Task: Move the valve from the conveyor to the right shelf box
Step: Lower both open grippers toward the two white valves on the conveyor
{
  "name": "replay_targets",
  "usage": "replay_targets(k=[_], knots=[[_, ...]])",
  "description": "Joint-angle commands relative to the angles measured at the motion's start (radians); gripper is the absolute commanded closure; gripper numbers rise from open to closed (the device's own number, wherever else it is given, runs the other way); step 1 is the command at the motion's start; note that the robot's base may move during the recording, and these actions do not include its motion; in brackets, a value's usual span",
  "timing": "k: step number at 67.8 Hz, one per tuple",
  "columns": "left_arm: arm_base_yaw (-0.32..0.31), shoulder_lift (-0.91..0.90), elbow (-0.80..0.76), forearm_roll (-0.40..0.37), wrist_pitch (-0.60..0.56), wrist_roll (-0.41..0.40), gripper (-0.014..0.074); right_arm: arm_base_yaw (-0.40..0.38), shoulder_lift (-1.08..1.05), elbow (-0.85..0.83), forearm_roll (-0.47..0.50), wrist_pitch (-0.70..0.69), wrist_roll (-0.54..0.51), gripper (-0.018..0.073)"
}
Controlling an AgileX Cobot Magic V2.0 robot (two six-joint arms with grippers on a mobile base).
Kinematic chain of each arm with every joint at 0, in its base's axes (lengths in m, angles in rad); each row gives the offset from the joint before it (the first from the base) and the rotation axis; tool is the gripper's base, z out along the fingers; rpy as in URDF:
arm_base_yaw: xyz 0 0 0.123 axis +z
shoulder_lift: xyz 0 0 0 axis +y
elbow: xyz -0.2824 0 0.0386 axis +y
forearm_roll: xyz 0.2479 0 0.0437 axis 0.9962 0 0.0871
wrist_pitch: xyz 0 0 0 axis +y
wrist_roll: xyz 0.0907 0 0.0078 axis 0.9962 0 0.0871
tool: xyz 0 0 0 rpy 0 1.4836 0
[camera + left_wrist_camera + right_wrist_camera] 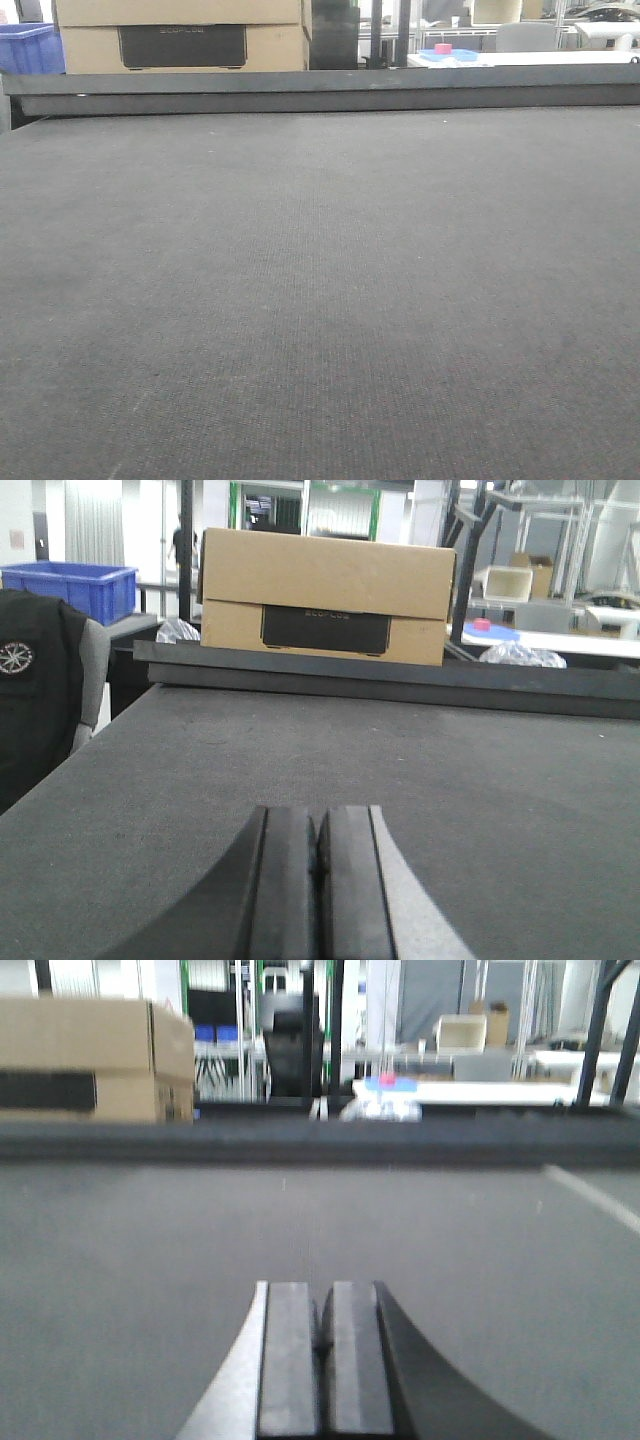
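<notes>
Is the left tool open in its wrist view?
No, the left tool is shut: its two dark pads meet over the conveyor with nothing between them.

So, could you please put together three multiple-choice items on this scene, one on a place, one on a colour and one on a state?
1. Where does the cardboard box stand relative to the conveyor?
A. on its belt
B. beyond its far rail
C. under it

2. What colour is the bin at far left in the left wrist view?
A. blue
B. red
C. yellow

3. How do the left fingers stand?
A. wide apart
B. shut on a valve
C. shut together, nothing between them

Answers:
1 B, the box rises behind the rail, off the belt.
2 A, its walls are plainly blue.
3 C, they meet along one seam with no object there.
</notes>
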Motion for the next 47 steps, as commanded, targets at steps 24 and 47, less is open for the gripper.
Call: replay_targets(k=[24, 47], knots=[[0.002, 0.406, -0.583, 0.013, 0.599, 0.004, 0.0707, 0.0, 0.413, -0.438, 0.06, 0.478, 0.0, 0.0727], [0.002, 0.91, -0.899, 0.055, 1.005, 0.004, 0.0707, 0.0, 0.874, -0.726, -0.05, 0.906, -0.031, 0.0727]])
